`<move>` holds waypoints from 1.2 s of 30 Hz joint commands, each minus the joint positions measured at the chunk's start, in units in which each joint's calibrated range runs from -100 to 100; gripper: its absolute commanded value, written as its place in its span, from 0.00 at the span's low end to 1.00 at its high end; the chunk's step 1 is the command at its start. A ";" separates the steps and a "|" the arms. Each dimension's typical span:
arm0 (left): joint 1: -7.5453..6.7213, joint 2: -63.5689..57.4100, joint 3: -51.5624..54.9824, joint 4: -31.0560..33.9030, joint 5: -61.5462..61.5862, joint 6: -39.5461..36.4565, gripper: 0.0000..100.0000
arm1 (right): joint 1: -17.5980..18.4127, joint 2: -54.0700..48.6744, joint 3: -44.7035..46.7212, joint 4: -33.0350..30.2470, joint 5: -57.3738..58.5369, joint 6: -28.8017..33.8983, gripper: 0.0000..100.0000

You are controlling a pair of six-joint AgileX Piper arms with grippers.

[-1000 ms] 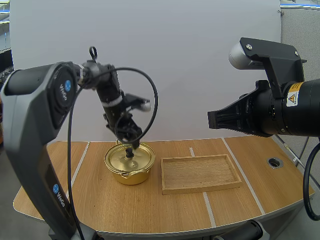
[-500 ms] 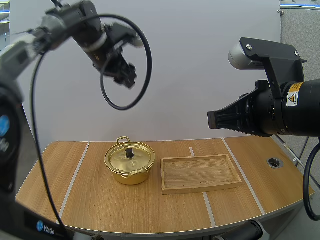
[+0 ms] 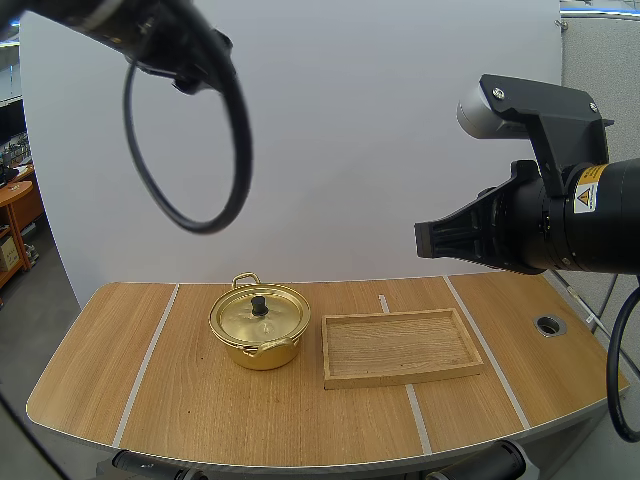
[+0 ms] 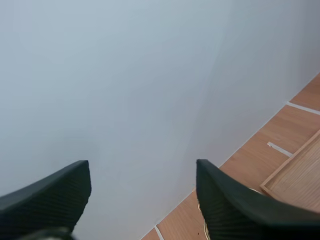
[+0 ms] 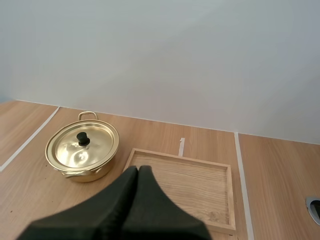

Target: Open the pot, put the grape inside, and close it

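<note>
A golden pot (image 3: 258, 328) stands on the wooden table, left of centre, with its lid on and the black knob (image 3: 259, 303) upright. The right wrist view has the same pot (image 5: 82, 146) with the lid shut. My left arm (image 3: 165, 40) is high above the table at the far left, well clear of the pot. My left gripper (image 4: 142, 167) is open, with only the white wall between its ribbed fingers. My right gripper (image 5: 135, 170) is shut on nothing, its fingers together as one dark wedge, hanging above the near edge of the tray.
A shallow wooden tray (image 3: 400, 347) lies right of the pot, seen too as the tray (image 5: 182, 185) in the right wrist view. A round hole (image 3: 548, 324) sits in the table at the far right. Pale tape lines cross the tabletop.
My left gripper was at the lid's knob a second ago. It has since risen far up and to the left, leaving the lid on the pot. The right arm has not moved.
</note>
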 commanded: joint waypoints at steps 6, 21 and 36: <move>-0.10 -8.82 0.47 3.09 0.56 -4.74 0.00 | -0.20 -0.60 0.07 0.70 0.00 -0.54 0.00; -0.10 -27.48 17.20 -1.23 -1.21 -13.98 0.00 | -0.20 -8.80 0.07 -0.54 -2.66 -0.54 0.00; -0.10 -49.99 34.59 -1.35 -20.98 -23.45 0.00 | -4.14 -15.22 -0.09 2.41 -10.37 0.15 0.00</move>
